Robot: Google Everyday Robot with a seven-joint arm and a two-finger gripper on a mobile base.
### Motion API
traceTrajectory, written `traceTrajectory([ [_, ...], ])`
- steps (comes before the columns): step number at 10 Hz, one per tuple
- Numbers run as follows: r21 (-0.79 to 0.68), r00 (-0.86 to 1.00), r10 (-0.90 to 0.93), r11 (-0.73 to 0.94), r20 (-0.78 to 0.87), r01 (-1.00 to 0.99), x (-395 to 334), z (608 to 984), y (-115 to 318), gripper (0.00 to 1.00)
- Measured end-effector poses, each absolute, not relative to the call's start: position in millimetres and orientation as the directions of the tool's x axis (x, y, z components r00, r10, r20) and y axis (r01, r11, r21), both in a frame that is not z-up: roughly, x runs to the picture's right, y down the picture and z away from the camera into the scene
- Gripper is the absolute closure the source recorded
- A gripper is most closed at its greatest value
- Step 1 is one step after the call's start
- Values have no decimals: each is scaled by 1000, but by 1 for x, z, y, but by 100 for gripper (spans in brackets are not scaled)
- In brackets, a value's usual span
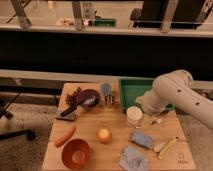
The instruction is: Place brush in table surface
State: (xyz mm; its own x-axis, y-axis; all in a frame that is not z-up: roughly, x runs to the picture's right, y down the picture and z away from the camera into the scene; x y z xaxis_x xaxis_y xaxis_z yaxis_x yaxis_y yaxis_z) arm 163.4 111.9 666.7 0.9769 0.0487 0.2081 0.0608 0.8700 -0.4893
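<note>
The table surface (115, 125) is a light-brown wooden board with several items on it. A brush (166, 146) with a pale head and yellowish handle lies on the board near its front right corner. My white arm reaches in from the right over the green tray (131, 90). My gripper (143, 106) is at the arm's left end, by the tray's front edge and just above a white cup (134, 116). It is well above and left of the brush and not touching it.
On the board are a purple bowl (89, 98), a black-handled tool (67, 112), a carrot (65, 136), a red bowl (75, 152), an orange fruit (103, 135), a blue sponge (141, 140), a grey cloth (132, 159) and a small object (157, 121).
</note>
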Motion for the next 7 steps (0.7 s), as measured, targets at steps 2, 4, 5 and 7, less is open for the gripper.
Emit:
traceTrajectory([
  [2, -474, 972, 30, 876, 231, 86, 147, 664, 110, 20],
  [4, -457, 969, 14, 883, 246, 104, 134, 663, 108, 20],
  [5, -452, 968, 9, 885, 249, 109, 130, 664, 107, 20],
  [7, -443, 966, -3, 889, 257, 120, 117, 667, 104, 20],
])
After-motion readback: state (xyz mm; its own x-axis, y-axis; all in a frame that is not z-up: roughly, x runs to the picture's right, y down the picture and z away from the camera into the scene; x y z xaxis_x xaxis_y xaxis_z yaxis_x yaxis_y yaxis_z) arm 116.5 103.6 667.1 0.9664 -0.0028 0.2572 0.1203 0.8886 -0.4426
